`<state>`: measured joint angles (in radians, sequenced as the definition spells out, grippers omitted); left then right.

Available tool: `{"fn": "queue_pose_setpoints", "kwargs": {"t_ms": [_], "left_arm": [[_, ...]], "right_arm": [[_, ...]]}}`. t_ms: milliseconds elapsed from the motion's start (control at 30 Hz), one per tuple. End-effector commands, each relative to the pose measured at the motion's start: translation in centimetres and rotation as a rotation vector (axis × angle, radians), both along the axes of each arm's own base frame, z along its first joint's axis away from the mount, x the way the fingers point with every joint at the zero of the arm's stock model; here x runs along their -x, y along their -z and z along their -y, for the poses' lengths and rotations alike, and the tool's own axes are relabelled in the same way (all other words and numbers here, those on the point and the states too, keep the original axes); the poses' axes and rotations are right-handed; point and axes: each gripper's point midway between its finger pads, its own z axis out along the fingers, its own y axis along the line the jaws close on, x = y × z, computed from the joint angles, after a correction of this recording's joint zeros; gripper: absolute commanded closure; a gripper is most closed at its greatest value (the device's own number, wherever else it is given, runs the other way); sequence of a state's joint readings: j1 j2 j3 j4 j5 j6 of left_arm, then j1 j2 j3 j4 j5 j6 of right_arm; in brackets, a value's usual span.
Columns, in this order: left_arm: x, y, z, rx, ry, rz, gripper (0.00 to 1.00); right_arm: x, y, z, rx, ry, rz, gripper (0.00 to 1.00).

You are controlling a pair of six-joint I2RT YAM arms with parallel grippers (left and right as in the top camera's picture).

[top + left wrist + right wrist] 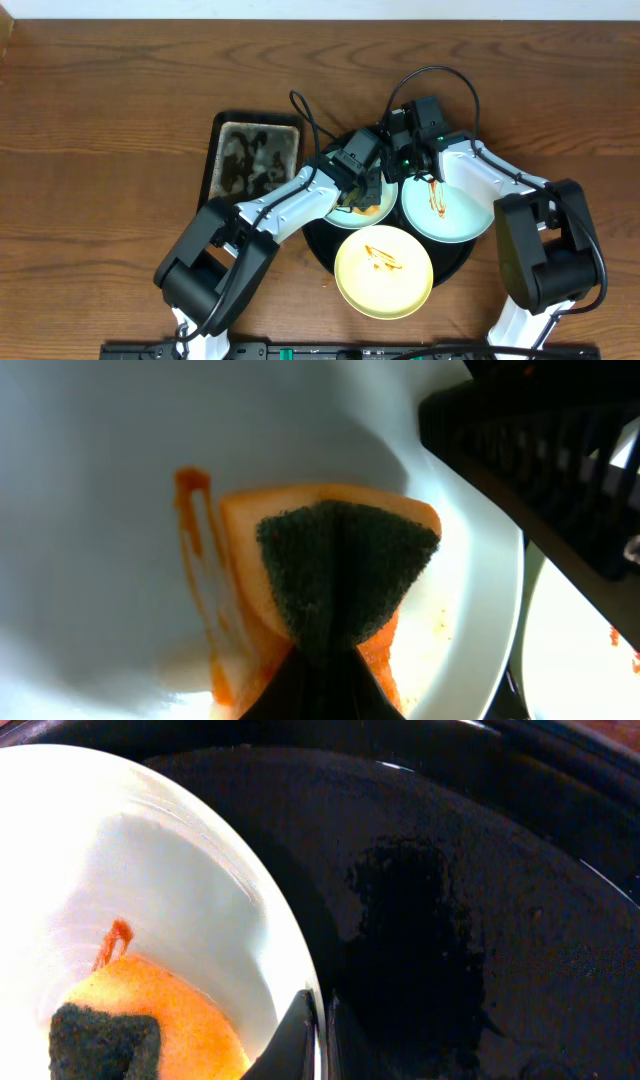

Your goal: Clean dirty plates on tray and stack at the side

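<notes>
From overhead, the left gripper (362,200) and the right gripper (408,172) meet over the far part of the round black tray (320,245). Their bodies and cables hide most of the mint plate (384,208) below them. Only a scrap of orange sponge (362,209) shows under the left gripper. The other mint plate (455,215) lies just to the right gripper's right and bears an orange-brown streak. The yellow plate (383,275), also streaked, sits nearer than both grippers at the tray's front edge. A smaller rectangular tray (222,160) rests on the tabletop (120,90), to the left of the left gripper.

The left wrist view settles what the overhead cannot. The left gripper is clenched on the sponge, dark green scouring face up and orange body pressed onto the mint plate. A sauce streak (190,485) runs down just to the sponge's left. The right gripper's dark bulk fills the upper right corner.

The right wrist view shows the right gripper pinching the mint plate's rim, one finger inside and one outside. The sponge lies inside the plate to its left, and bare glossy tray lies to its right.
</notes>
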<state>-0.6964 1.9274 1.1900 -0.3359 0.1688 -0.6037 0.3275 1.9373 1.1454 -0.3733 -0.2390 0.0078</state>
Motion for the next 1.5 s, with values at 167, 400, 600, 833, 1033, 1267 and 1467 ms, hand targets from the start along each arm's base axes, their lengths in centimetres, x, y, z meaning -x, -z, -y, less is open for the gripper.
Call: {"fn": "queue_pose_setpoints", "kwargs": {"t_ms": [167, 400, 600, 833, 1033, 1267, 1467], "left_arm": [[-3.7, 1.3, -4.2, -0.161, -0.053, 0.113, 0.93], [-5.9, 0.5, -4.6, -0.156, -0.021, 0.194, 0.92], [-2.8, 2.1, -6.7, -0.25, 0.0, 0.057, 0.93], [-0.5, 2.7, -9.6, -0.33, -0.011, -0.063, 0.93], [-3.0, -0.2, -10.9, -0.299, -0.026, 0.008, 0.93], [-3.9, -5.5, -12.6, -0.249, -0.088, 0.091, 0.93], [-3.2, -10.0, -13.2, -0.218, -0.078, 0.169, 0.92]], "right_arm": [[0.7, 0.8, -0.6, 0.004, 0.008, -0.037, 0.99], [0.7, 0.8, -0.6, 0.004, 0.008, -0.038, 0.99], [0.8, 0.9, -0.5, 0.006, 0.008, -0.042, 0.99], [1.0, 1.0, -0.5, 0.009, 0.008, -0.05, 0.99], [1.1, 1.0, -0.4, 0.01, 0.009, -0.052, 0.99], [0.8, 1.1, 0.2, 0.043, 0.023, -0.039, 0.99], [0.6, 1.1, 0.4, 0.056, 0.029, -0.033, 0.99]]}}
